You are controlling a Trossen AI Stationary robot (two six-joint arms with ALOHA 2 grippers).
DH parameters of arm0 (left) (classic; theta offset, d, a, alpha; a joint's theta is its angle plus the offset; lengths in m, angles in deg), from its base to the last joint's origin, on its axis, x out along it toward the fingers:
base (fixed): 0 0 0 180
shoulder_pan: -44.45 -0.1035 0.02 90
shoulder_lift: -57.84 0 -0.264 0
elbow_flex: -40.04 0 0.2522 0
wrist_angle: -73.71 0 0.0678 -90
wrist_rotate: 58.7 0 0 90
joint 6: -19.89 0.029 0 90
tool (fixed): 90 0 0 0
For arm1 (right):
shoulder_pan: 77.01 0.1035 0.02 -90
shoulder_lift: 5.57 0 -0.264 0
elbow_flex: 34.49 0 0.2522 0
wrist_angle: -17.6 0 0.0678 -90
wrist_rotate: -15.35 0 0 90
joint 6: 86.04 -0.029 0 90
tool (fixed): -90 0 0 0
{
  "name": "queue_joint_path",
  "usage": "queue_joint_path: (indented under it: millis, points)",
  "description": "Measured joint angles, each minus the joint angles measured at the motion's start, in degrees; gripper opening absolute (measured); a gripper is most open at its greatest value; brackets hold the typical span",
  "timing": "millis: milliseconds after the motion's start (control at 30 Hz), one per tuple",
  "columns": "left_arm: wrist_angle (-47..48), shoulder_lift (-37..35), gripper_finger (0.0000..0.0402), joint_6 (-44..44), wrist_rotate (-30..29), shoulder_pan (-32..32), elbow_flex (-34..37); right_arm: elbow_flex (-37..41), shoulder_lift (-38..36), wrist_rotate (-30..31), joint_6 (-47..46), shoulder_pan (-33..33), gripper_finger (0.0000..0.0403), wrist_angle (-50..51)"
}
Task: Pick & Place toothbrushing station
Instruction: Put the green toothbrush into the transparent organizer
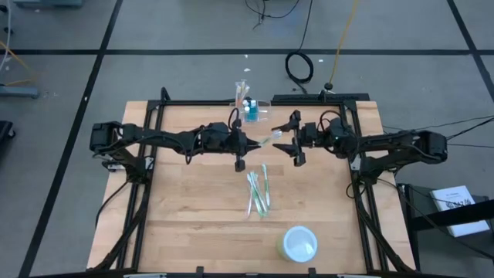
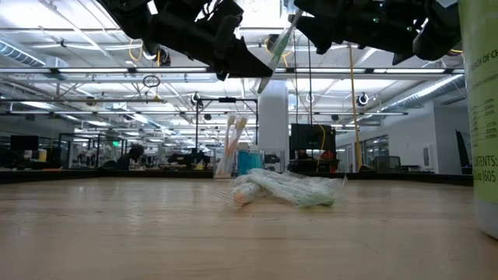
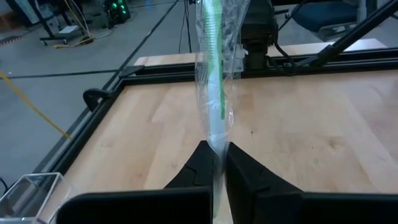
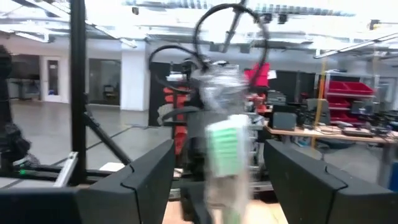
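High view layout: wooden table [image 1: 193, 232] fills the centre of the frame, one arm entering from each side and both meeting just above centre.
Left gripper [image 1: 245, 144]: just left of centre, fingers closed on one end of a wrapped toothbrush [image 1: 266, 140] that sticks out toward the right arm. Left wrist view shows the two fingers pinched tight on the clear wrapper, a green brush inside [image 3: 214, 74].
Right gripper [image 1: 292, 139]: just right of centre, facing the left one. Right wrist view shows the fingers spread wide with the free end of the wrapped toothbrush [image 4: 227, 149] between them, not yet clamped.
Station [image 1: 253, 108]: clear cup at upper centre of the high view, on the table's far edge, above both grippers. It already holds upright pale brushes and a blue item. Low view places it centre frame [image 2: 243, 159], behind the pile.
Spare brushes [image 1: 258, 193]: wrapped pile lying flat at centre, below the grippers.
Tub [image 1: 299, 243]: white-lidded, lower right of centre, well apart from the work.
Handling, toothbrush: judged light and stiff inside a loose, slippery film. Grip over the handle itself, not on empty wrapper, or it may slide or swing.
Handling, station: judged light, thin-walled and easy to tip. Lower items in vertically without nudging the rim.
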Motion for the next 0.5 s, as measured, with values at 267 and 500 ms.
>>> queue_joint_path:
  millis: [267, 500]
  points:
    - [0.1, 0.0, 0.0005, -0.2, 0.1, 0.0, 0.0, -0.2, 0.3, 0.2, 0.6, 0.3, 0.0211, 0.2]
    - [0.1, 0.0, 0.0018, -0.4, 0.2, 0.0, -0.1, -0.2, 0.2, 0.2, 1.0, 0.3, 0.0144, 0.1]
